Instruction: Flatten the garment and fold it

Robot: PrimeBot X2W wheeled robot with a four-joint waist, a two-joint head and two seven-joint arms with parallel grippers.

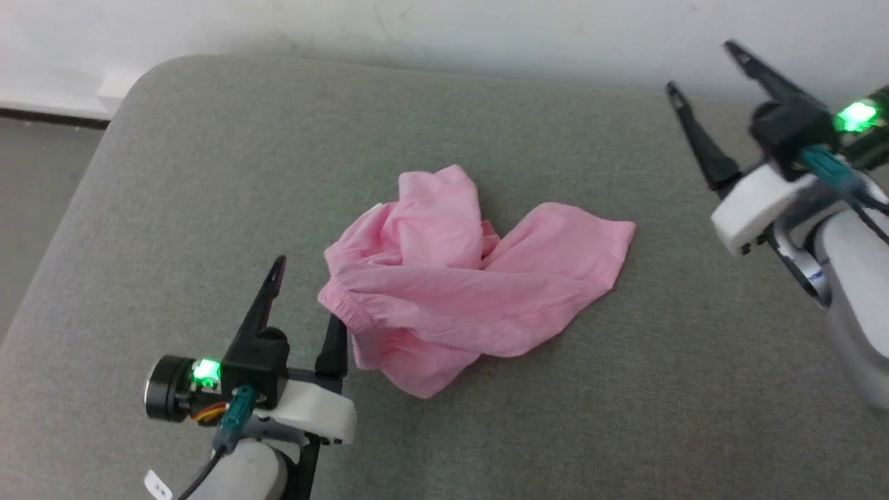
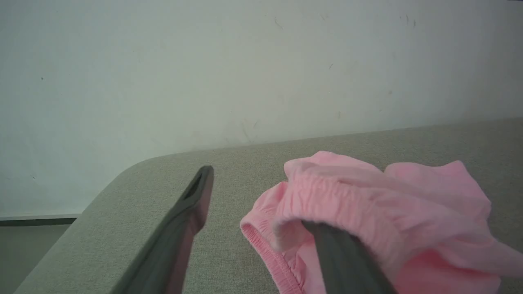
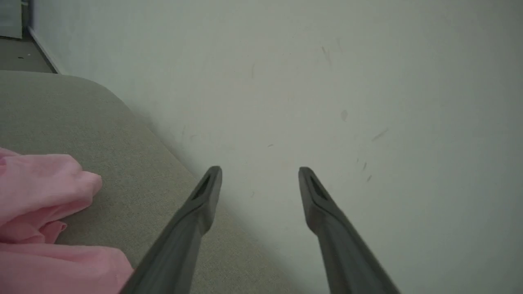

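We see the garment lying crumpled near the middle of the grey bench. It is a pink heap, with one leg spread out to the right and the rest bunched and folded over itself on the left. Its gathered waistband curls along the near left edge of the heap, and a small white patch shows at the far left edge.

Our left pincer sits at the near left, just beside the heap, its jaws spread wide and holding nothing. Its left finger stands over bare bench, while its right finger touches the waistband. In the left wrist view the tip of that right finger is hidden under the rolled pink edge of the garment, so we cannot tell how far in it reaches.

Our right pincer is at the far right, well apart from the garment, its jaws wide and empty. Its fingers point toward the pale wall behind the bench. In the right wrist view the pink cloth lies off to the left of that pincer, with bare bench between them.

A green light glows on each wrist, and a strip of floor shows past the bench's rounded far left corner
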